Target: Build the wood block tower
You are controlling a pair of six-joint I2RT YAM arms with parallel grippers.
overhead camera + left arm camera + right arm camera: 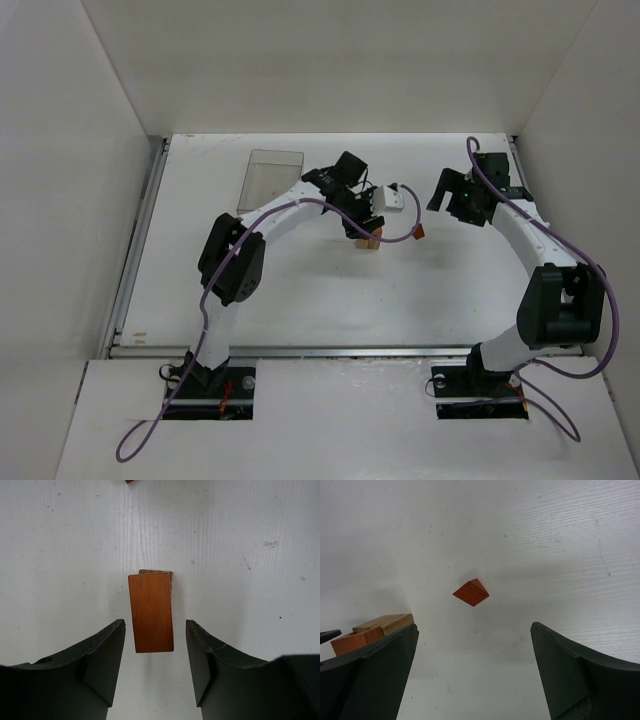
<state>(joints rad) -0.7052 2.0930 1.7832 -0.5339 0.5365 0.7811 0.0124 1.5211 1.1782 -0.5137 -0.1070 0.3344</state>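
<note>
Closest to the camera, the two arm bases sit bolted at the front edge of the table (300, 300), left arm (232, 262) arching in toward the middle and right arm (555, 300) curling up along the right side. A bit further out, about mid-table, is the wood block tower (367, 242), and it's tiny next to everything else. The left gripper (155, 625) hangs right over it with its claw spread. From the left wrist cam the reddish-brown top block (151, 612) sits in the gap between the two fingers (107, 652) with daylight on both sides, so nothing is pinched. A sliver of tan block (156, 572) peeks out from under its far end. Just right of the tower, near it but not touching, a loose red wedge (420, 232) lies on the bare table. The right gripper (474, 627) is a little beyond that, also spread wide and holding nothing. Its wrist cam shows the wedge (471, 592) sitting by itself on the table out past the fingertips, clear of both, and the tower (372, 630) pokes in at the left edge behind the left finger, tan piece on the far side and orange one nearer. Furthest back, off to the left, a clear plastic box (270, 180) lies flat, well apart from the blocks.
</note>
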